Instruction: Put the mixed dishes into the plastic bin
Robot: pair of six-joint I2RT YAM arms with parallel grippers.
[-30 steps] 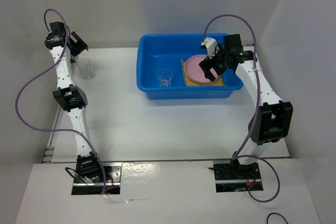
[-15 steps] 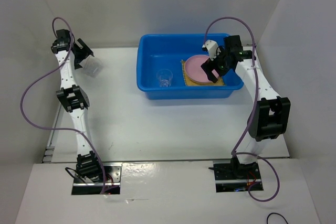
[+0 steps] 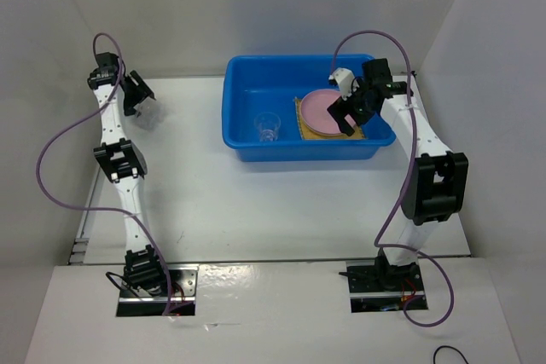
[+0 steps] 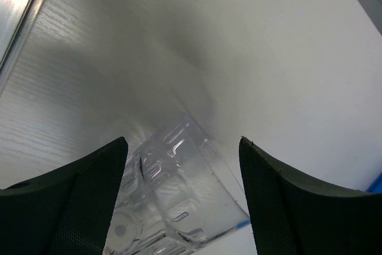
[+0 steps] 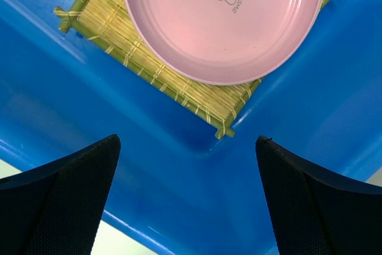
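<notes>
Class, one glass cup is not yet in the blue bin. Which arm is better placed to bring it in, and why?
Left. The left end effector has the glass cup between its fingers, while the right end effector hangs open over the pink plate inside the bin.

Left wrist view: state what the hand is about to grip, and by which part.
A clear glass cup, tilted, not yet gripped, its side wall between both fingers.
</notes>
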